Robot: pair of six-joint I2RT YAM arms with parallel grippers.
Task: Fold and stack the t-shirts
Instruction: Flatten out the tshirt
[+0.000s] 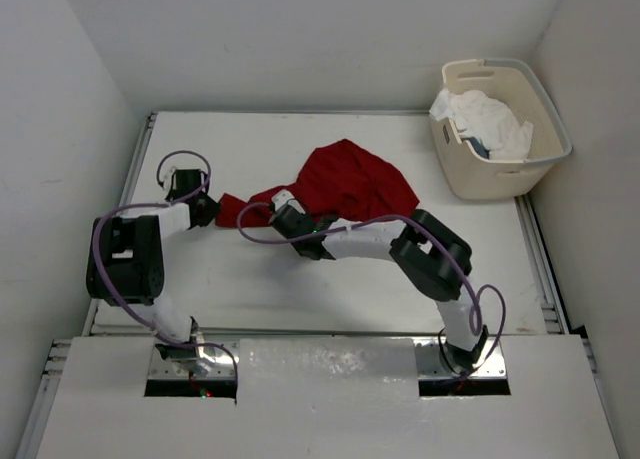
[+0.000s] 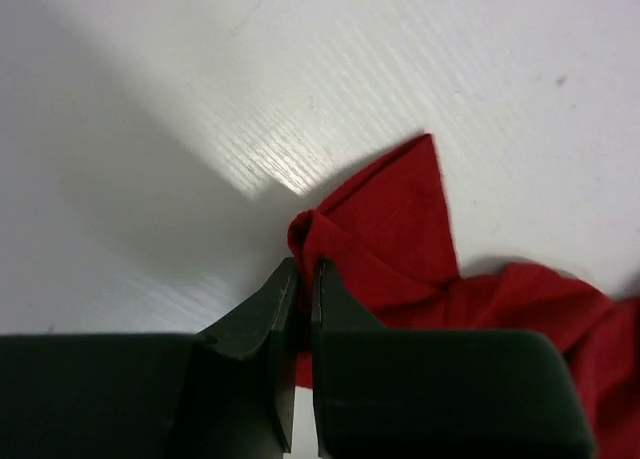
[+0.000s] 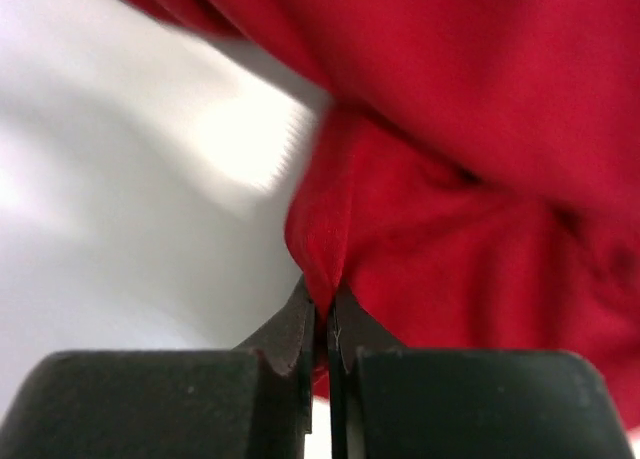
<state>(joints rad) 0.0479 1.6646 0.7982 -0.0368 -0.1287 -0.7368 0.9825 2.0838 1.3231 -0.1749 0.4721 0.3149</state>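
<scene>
Red t-shirt (image 1: 350,179), one, clamped by left gripper (image 2: 305,269) and right gripper (image 3: 322,294); one white t-shirt (image 1: 490,119) in basket (image 1: 490,181).

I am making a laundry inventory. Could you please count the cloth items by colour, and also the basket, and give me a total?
red t-shirt, on the table: 1
white garment, crumpled in the basket: 1
dark blue cloth, only a small patch showing beside the white one: 1
cream laundry basket: 1
Total: 4
</scene>
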